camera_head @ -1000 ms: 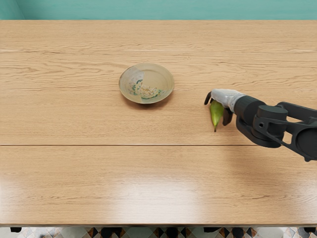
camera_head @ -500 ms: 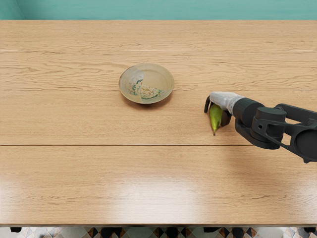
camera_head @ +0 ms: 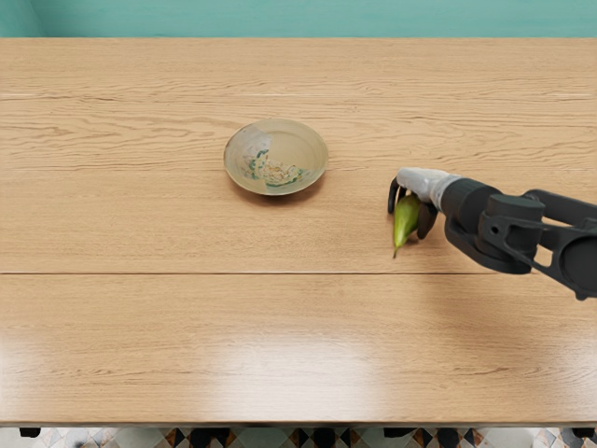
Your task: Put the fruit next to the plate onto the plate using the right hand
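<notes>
A wooden surface (camera_head: pixel 187 317) is seen from above at a slant, with a teal wall (camera_head: pixel 280 17) shown along the top edge and a strip of patterned floor (camera_head: pixel 187 437) below the near edge. A round, pale green plate (camera_head: pixel 308 147) with a mottled patch at its middle is set on the far half of the surface, a little left of centre. The right arm (camera_head: pixel 522 238), dark and bulky, is brought in from the right edge, and its pale wrist cover ends in the right hand (camera_head: pixel 417 196), which is held to the right of the plate and well apart from it. The dark fingers (camera_head: pixel 393 194) are curled around the upper end of a small green fruit (camera_head: pixel 405 221), which is gripped between them. The fruit is elongated and pointed, is hung from the hand with its tip directed down and slightly towards the left, and is kept over bare wood, not over the plate. Whether the tip is touching the surface cannot be told. No part of the fruit is in contact with the plate.
</notes>
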`<state>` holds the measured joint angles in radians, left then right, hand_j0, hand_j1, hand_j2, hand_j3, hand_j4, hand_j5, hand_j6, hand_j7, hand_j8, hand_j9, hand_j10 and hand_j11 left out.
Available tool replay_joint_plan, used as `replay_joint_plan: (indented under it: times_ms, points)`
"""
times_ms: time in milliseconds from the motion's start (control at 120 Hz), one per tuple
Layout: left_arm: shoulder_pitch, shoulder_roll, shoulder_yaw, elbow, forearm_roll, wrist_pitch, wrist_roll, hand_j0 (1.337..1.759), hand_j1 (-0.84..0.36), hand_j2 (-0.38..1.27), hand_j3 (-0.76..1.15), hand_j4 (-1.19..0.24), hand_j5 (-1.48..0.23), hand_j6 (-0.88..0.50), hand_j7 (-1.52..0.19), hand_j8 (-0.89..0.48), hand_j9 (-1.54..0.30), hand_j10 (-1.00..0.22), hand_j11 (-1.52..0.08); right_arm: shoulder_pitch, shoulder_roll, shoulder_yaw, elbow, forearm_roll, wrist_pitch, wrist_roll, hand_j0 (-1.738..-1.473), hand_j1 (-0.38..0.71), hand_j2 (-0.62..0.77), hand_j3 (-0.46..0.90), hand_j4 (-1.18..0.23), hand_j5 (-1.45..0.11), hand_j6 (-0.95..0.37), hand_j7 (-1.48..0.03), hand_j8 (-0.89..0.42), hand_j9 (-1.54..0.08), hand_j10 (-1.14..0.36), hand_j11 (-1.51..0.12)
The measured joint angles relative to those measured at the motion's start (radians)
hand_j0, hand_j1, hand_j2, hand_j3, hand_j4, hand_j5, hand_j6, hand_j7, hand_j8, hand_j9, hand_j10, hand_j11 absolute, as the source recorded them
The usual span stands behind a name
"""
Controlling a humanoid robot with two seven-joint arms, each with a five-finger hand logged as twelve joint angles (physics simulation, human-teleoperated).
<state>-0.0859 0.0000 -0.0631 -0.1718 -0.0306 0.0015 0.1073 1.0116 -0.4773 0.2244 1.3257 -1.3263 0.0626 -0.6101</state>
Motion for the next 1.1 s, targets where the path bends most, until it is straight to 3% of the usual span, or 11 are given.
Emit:
replay_joint_plan:
  times_ms: [192,358,642,767,1025,1100]
  points:
    - [0.0,0.0,0.0,0.0,0.0,0.0,0.0,1.658,0.33,0.0,0.0,-0.02,-0.02,-0.02,-0.02,-0.02,-0.02,-0.02,-0.02,0.0,0.005,0.058,0.0,0.014,-0.009,0.001,-1.653,0.19,0.23,0.0,-0.68,-0.86,-0.49,-0.87,-0.47,-0.89,-0.66,-0.9]
    - [0.0,0.0,0.0,0.0,0.0,0.0,0.0,1.658,0.33,0.0,0.0,-0.02,-0.02,-0.02,-0.02,-0.02,-0.02,-0.02,-0.02,0.007,0.007,0.104,0.001,0.039,-0.009,0.001,-1.653,0.16,0.2,0.0,-0.69,-0.88,-0.5,-0.89,-0.49,-0.91,-0.67,-0.92]
    - [0.0,0.0,0.0,0.0,0.0,0.0,0.0,1.658,0.33,0.0,0.0,-0.02,-0.02,-0.02,-0.02,-0.02,-0.02,-0.02,-0.02,0.084,0.069,0.145,-0.009,0.049,-0.004,0.001,-1.653,0.15,0.22,0.0,-0.7,-0.9,-0.53,-0.91,-0.51,-0.94,-0.68,-0.95]
    - [0.0,0.0,0.0,0.0,0.0,0.0,0.0,1.658,0.33,0.0,0.0,-0.02,-0.02,-0.02,-0.02,-0.02,-0.02,-0.02,-0.02,0.11,0.139,0.148,-0.076,0.051,-0.008,0.001,-1.653,0.13,0.21,0.0,-0.71,-0.92,-0.53,-0.92,-0.52,-0.96,-0.68,-0.97]
    - [0.0,0.0,0.0,0.0,0.0,0.0,0.0,1.658,0.33,0.0,0.0,-0.02,-0.02,-0.02,-0.02,-0.02,-0.02,-0.02,-0.02,0.168,0.293,0.16,-0.293,0.086,-0.015,0.001,-1.652,0.11,0.17,0.0,-0.74,-0.97,-0.51,-0.96,-0.5,-1.02,-0.71,-1.03]
    - [0.0,0.0,0.0,0.0,0.0,0.0,0.0,1.658,0.33,0.0,0.0,-0.02,-0.02,-0.02,-0.02,-0.02,-0.02,-0.02,-0.02,0.191,0.333,0.161,-0.345,0.1,-0.016,0.001,-1.652,0.14,0.22,0.0,-0.75,-0.97,-0.51,-0.97,-0.5,-1.01,-0.72,-1.02]
